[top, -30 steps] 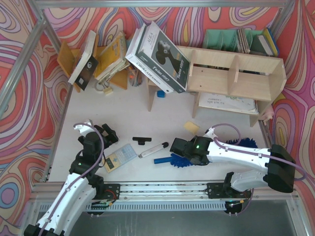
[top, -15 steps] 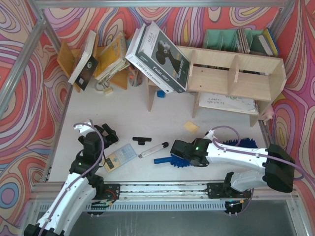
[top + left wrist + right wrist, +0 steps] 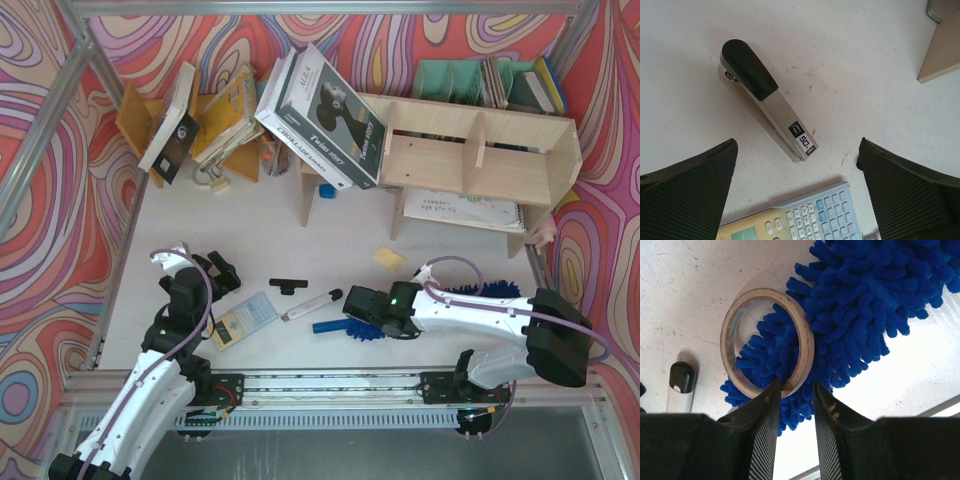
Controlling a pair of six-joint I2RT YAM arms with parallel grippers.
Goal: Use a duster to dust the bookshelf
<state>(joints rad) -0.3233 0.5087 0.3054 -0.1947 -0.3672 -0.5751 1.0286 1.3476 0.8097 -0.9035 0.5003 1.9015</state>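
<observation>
White tabletop [image 3: 250, 235] holds the bookshelf [image 3: 445, 160] amid swirly red walls [image 3: 60, 250].

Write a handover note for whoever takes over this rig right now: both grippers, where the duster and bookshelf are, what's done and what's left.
Left gripper: open, holding nothing, above a stapler and a calculator.
Right gripper: fingers nearly together at the rim of a tape ring that rests on the duster. I cannot tell whether it grips anything.
Duster: flat on the table under the right arm, not lifted.
Bookshelf: back right, apart from the duster.
Done: the right arm is at the duster.
Left: grip the duster, probably by its handle, then lift it and wipe the shelves.
</observation>
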